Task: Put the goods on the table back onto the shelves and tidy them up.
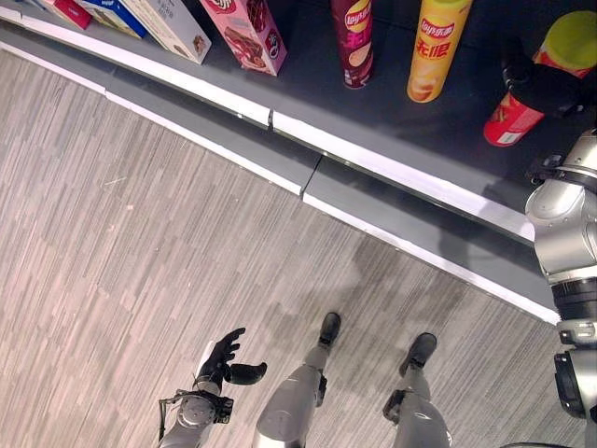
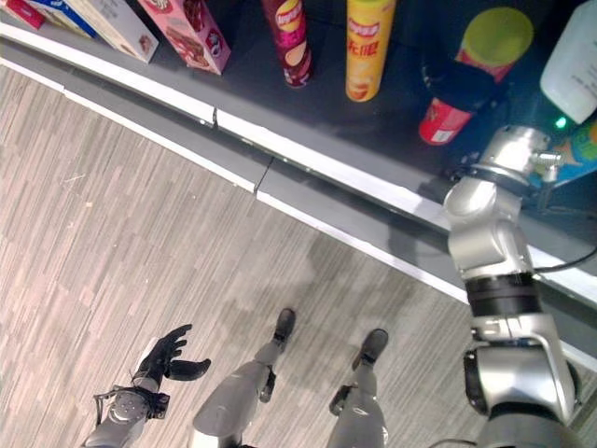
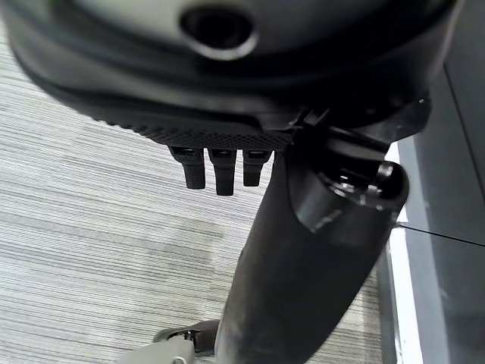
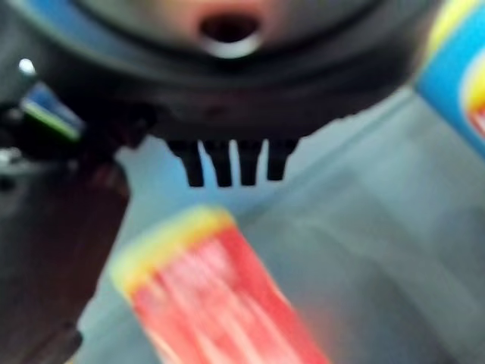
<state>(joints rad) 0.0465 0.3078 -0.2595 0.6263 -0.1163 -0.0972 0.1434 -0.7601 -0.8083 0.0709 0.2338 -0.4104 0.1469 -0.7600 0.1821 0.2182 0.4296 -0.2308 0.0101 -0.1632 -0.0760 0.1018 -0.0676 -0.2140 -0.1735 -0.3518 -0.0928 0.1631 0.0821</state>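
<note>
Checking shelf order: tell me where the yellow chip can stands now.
In the left eye view the yellow chip can stands upright on the dark shelf, between the maroon chip can on its left and the red can on its right.

Red crisp can [image 1: 512,119] with yellow-green lid, just past dark right hand [image 1: 546,86] fingers. Yellow crisp tube [image 1: 434,47]. Maroon crisp tube [image 1: 354,39]. Pink box [image 1: 247,33]. Dark grey shelf [image 1: 308,84], white edge. Grey streaked floor [image 1: 112,261].

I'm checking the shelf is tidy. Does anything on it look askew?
No: the red can with the yellow-green lid stands upright at the right hand, and the yellow can and maroon can stand straight beside it.
</note>
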